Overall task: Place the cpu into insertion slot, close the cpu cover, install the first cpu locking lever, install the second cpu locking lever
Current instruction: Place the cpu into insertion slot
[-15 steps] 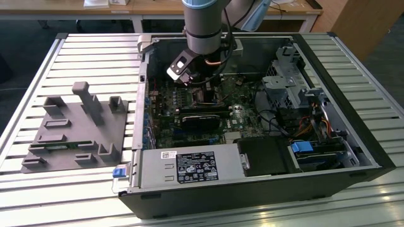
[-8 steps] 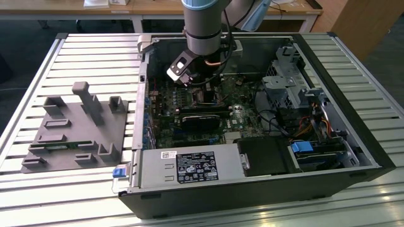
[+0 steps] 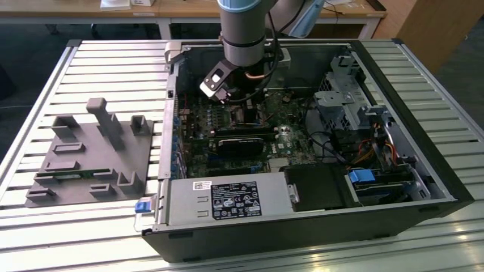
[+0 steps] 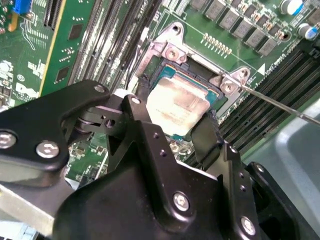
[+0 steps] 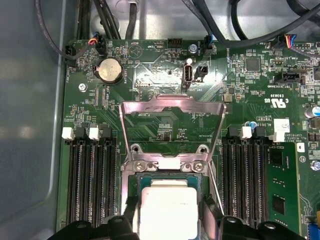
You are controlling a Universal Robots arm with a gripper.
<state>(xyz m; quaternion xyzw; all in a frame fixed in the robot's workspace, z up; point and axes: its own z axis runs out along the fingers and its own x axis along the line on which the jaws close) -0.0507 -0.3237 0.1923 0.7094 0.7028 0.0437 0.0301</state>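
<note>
Grey arm (image 3: 243, 34) vertical, gripper (image 4: 177, 102) over cpu (image 5: 167, 210)

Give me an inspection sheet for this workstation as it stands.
Surface: slatted metal table carrying an open computer case.
Job's things: cpu lying in the insertion slot, as far as both wrist views show; cpu cover standing open; thin locking lever not latched.
Clutter: grey fixture tray beside the case, on the exterior view's left.
Grippers: claw closed on two opposite edges of the cpu.
Cables: black leads above the motherboard; coloured wires inside the case, towards the exterior view's right.
Surroundings: wooden desks behind the table.
</note>
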